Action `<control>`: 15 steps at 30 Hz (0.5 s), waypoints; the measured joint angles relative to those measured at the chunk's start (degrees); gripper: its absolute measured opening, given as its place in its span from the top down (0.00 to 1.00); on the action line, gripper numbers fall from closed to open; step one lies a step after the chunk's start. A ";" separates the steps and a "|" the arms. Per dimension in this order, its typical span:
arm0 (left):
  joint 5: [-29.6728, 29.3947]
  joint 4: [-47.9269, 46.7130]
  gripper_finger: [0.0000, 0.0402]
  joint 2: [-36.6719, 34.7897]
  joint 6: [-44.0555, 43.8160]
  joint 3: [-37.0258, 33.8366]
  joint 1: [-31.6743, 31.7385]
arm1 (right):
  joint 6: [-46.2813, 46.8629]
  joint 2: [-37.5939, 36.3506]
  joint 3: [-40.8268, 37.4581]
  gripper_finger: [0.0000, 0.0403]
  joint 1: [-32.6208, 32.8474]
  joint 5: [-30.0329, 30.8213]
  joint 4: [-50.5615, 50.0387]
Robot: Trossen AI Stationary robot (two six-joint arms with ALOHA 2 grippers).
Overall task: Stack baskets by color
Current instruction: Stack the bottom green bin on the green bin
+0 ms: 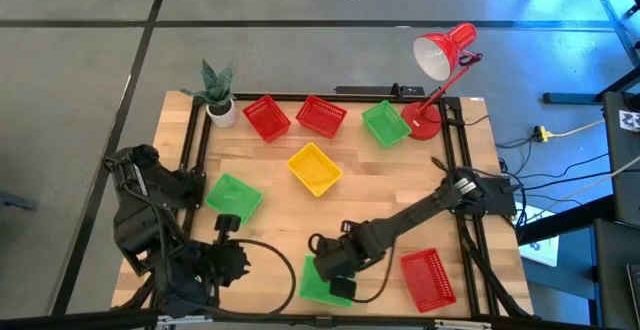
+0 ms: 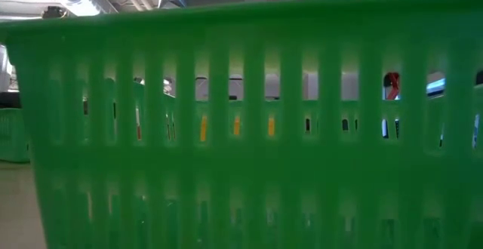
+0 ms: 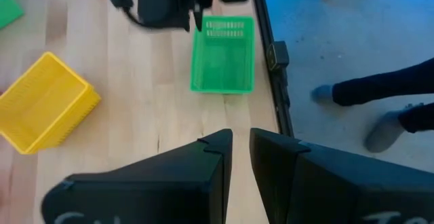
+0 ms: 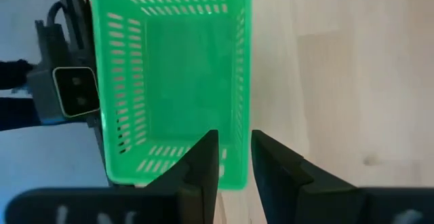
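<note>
Green slatted plastic basket (image 1: 322,281) sits at table's (image 1: 400,175) front edge, right gripper (image 1: 330,270) moving in above its wall w/ narrow jaws, apparently to lift it for stacking. Left gripper (image 3: 241,146), front-left corner, nearly closed, empty.

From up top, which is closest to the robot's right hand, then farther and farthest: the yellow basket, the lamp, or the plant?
From the right hand, over the green basket at the near edge:
1. Yellow basket, mid-table.
2. Plant, far left corner.
3. Lamp, far right corner; not much farther than the plant.
</note>
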 joint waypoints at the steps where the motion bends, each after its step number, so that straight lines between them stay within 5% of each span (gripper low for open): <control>1: -0.02 0.00 0.89 0.00 0.01 0.00 -0.02 | -0.83 0.55 0.00 0.78 -0.56 -1.22 0.55; 15: -0.13 -0.04 0.89 0.00 -0.34 0.00 -0.02 | -5.91 2.80 0.00 0.78 -4.45 -7.10 2.57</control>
